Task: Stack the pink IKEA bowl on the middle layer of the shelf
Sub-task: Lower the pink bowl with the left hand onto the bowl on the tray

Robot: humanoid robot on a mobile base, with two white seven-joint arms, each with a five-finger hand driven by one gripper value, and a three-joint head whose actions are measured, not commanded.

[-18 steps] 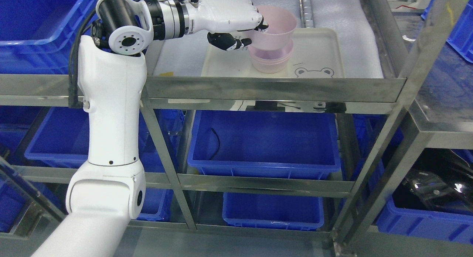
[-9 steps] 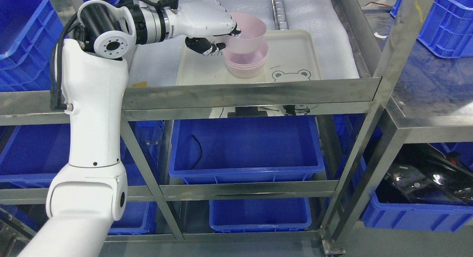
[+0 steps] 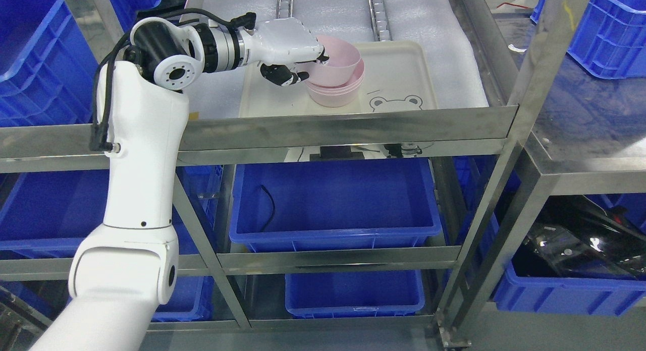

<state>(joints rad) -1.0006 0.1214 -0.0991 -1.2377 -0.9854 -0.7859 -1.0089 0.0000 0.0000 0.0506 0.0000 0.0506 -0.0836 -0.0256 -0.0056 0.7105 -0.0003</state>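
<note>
Your left hand (image 3: 290, 48) pinches the top pink bowl's (image 3: 337, 58) rim, seated tilted in the stack (image 3: 335, 94) on the tray (image 3: 404, 73).

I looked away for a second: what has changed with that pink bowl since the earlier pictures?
The left hand has lowered the pink bowl into the stack of pink bowls; it now sits nested but tilted. The fingers still grip its rim. The camera shifted too. The stack and tray stayed put.

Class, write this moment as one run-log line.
left hand: gripping pink bowl | bowl: tilted, lowered into pink stack | stack: on white tray | release: pending
</note>
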